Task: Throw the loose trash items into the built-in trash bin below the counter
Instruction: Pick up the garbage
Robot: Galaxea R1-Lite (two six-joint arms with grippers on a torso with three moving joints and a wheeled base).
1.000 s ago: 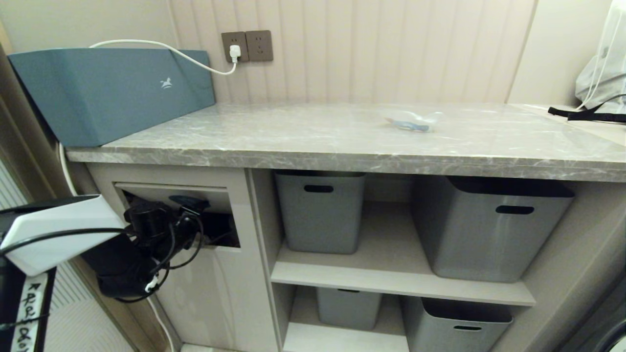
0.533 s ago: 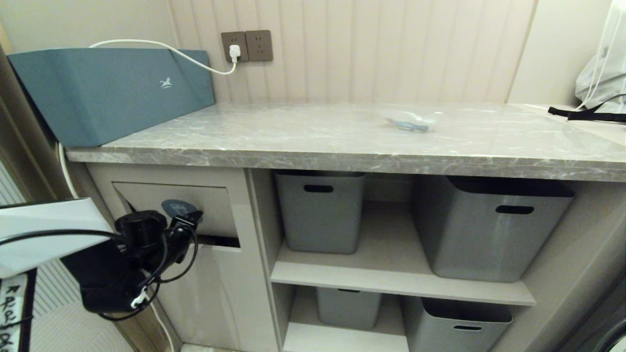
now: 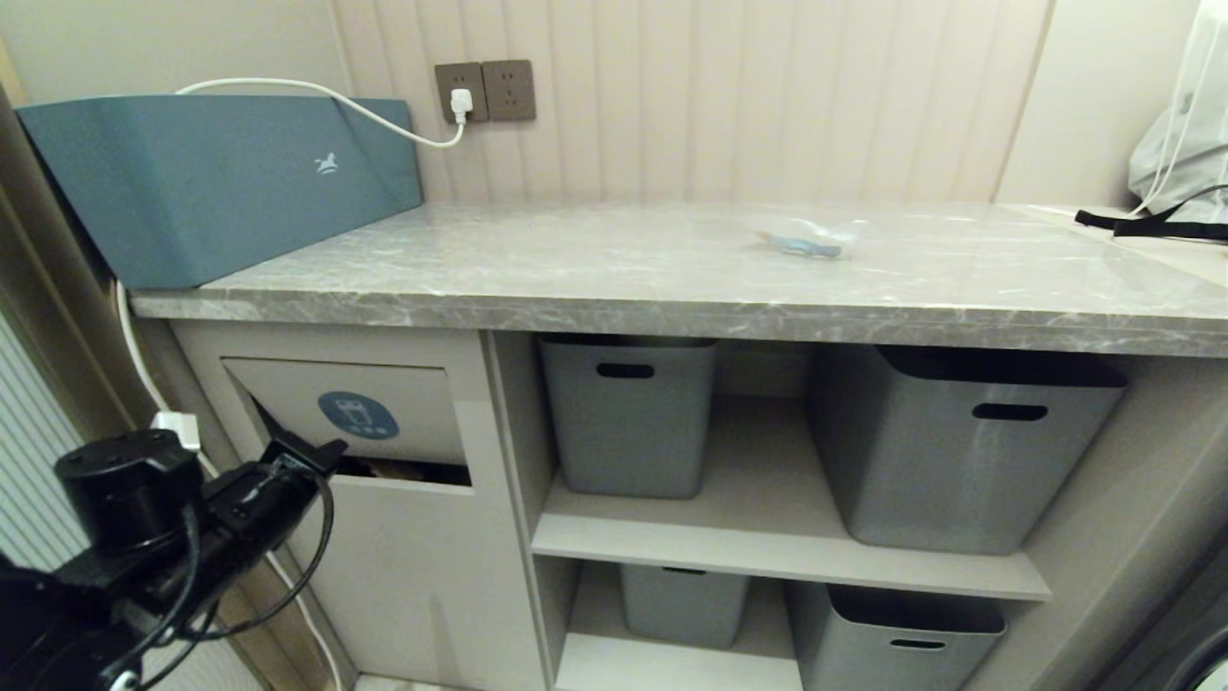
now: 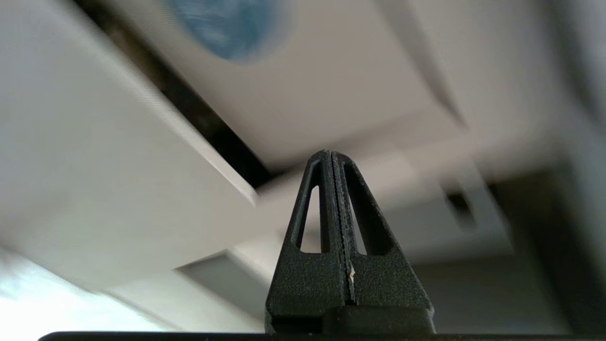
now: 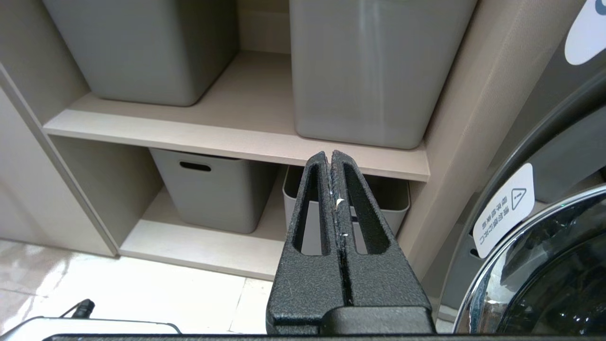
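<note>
Fingers of the left gripper (image 3: pixel 321 451) are pressed together on nothing (just outside the beige recessed bin flap (image 3: pixel 384 384) with its round blue sticker); the crumpled clear-white wrapper (image 3: pixel 811 238) lies on the grey marble-look counter (image 3: pixel 576 278), uncollected.

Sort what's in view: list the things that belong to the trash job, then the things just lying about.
Job:
- crumpled plastic wrapper, lying on the counter
- built-in trash bin, flap slightly ajar
- left gripper, shut and empty, just outside the flap

Lying about:
- teal box
- grey tubs
- white drawstring bag
- black strap
- white cable, plugged into the wall socket
</note>
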